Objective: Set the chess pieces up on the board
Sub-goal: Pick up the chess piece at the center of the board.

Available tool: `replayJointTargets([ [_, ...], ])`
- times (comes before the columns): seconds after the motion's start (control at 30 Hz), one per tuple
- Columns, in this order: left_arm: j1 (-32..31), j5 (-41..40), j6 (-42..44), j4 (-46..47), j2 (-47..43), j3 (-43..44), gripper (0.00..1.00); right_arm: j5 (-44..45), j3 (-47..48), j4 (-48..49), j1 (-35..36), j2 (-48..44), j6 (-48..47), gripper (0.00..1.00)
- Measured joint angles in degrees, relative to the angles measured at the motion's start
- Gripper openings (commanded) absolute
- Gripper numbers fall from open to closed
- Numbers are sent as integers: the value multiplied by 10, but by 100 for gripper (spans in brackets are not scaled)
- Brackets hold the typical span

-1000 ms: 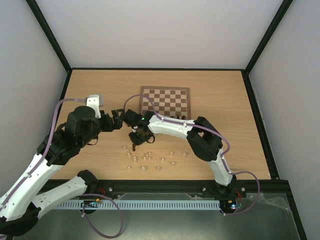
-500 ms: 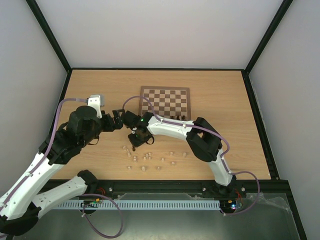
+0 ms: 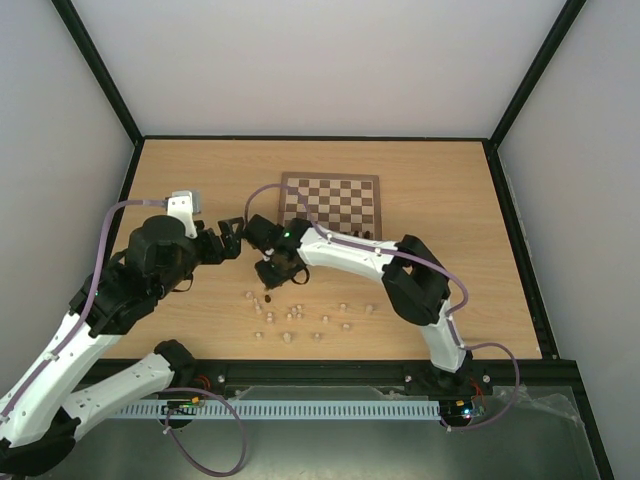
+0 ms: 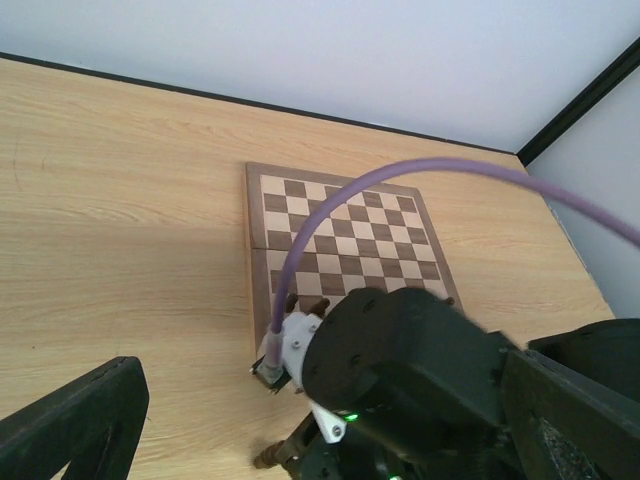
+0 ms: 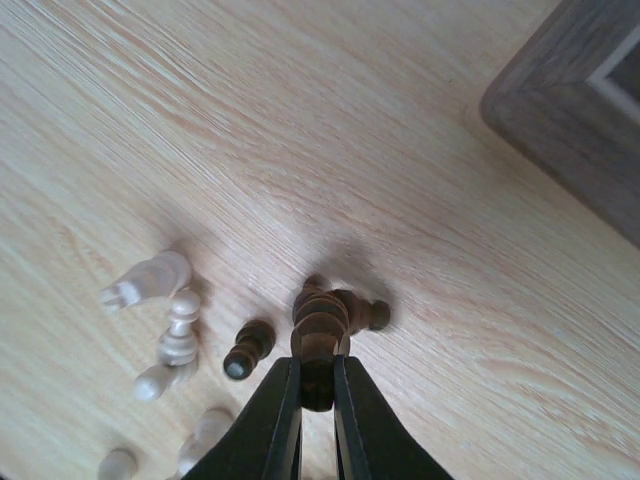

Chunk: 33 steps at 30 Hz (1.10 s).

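Dark chessman [image 5: 320,325] is pinched between the narrow-set fingertips of the right gripper [image 5: 318,372]. Its long axis runs in line with the fingers, with the base pointing away from them. Whether its base is clear of the wood cannot be told.

It sits off the chessboard [image 3: 330,203], over the bare tabletop [image 3: 450,200] just outside the board's near-left corner. From the gripper the board lies ahead and to the right, and that corner shows at the upper right of the right wrist view. My read is that the coming carry goes that way, and the right arm is the nearer one and already loaded.

Count in the right wrist view:
- Dark: one gripped, and one lying dark chessman [image 5: 250,350] just left of it. At least one more dark bit is touching behind the gripped one; it is partly hidden and its shape is unclear.
- Pale: five pale chessmen [image 5: 180,330] are clustered left and below, most of them on their sides.

From above, roughly a dozen pale ones are scattered nearer the arm bases; they are too small for an exact count. A few dark specks sit on the board's near edge row, number unclear.

Left gripper [image 3: 232,240] hovers just left of the right wrist and carries nothing visible. One finger [image 4: 75,420] shows far out at the corner of its own view, so the jaws read as spread wide.
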Motion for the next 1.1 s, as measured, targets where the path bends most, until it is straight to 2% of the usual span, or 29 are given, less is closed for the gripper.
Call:
replayJointTargets([
  [0.57,1,-2,1,2,-5,-10,99,-20,-7,-16,-54,-118,5,9],
  [0.77,1,17,1,22,-14,-57,100,-94,-111,14,-114,-229,9,9],
  [0.93,1,79,-2,75,-33,-147,100,-191,-234,77,-176,-310,27,9],
  [1.1,2,155,-19,156,-70,-247,99,-288,-339,136,-229,-350,53,9],
])
